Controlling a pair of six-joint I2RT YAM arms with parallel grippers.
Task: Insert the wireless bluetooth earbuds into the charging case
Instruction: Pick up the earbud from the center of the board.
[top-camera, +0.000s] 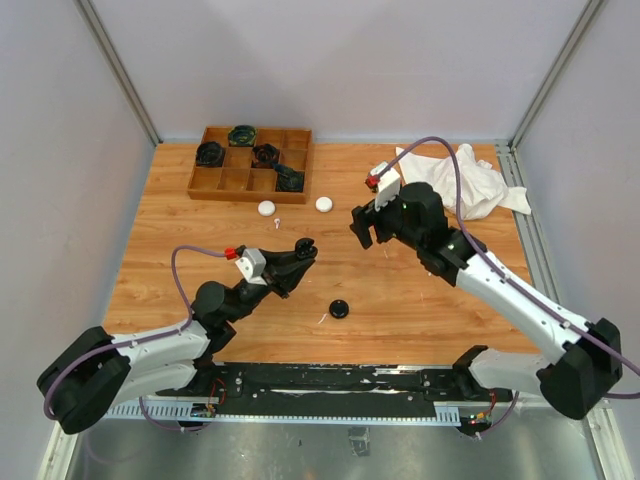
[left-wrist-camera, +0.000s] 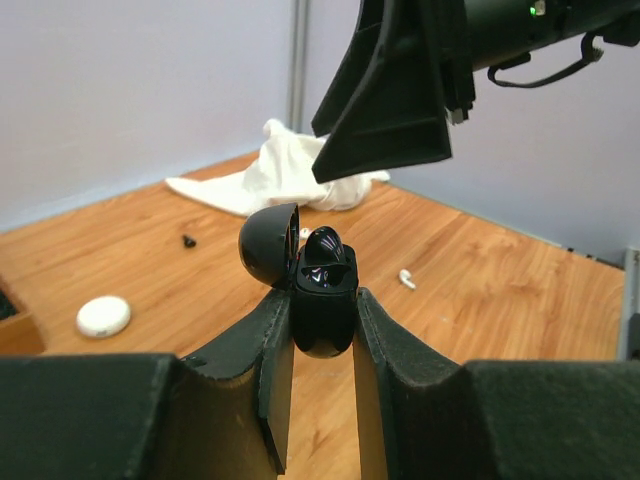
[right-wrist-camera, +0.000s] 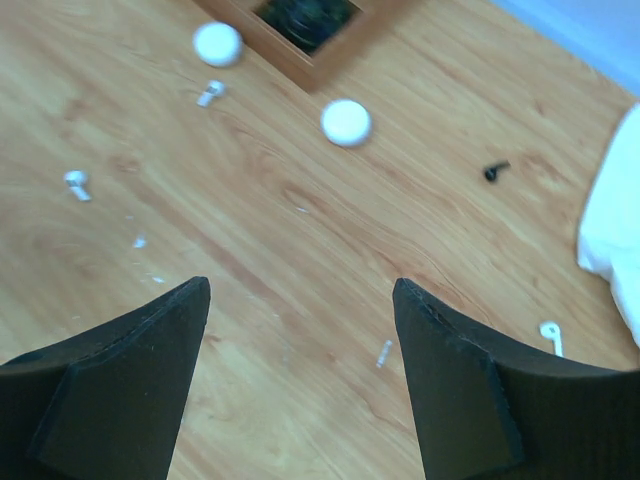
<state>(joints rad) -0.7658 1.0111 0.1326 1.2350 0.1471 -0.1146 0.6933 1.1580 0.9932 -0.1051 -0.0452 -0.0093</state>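
The left hand (left-wrist-camera: 322, 335) is almost closed. It pinches a small black round charging case (left-wrist-camera: 322, 315) between its fingertips. The case's lid (left-wrist-camera: 270, 245) is tipped open, and what looks like a glossy black earbud (left-wrist-camera: 327, 252) sits in the case's top. The right hand (right-wrist-camera: 300, 300) hangs over the wooden tabletop (right-wrist-camera: 300, 215) with its fingers wide apart, gripping nothing. Ahead of it to the right lies a tiny black stemmed earbud (right-wrist-camera: 495, 171). A white stemmed earbud (right-wrist-camera: 550, 335) lies just beside its right finger, and another white earbud (right-wrist-camera: 77, 183) lies ahead to the left.
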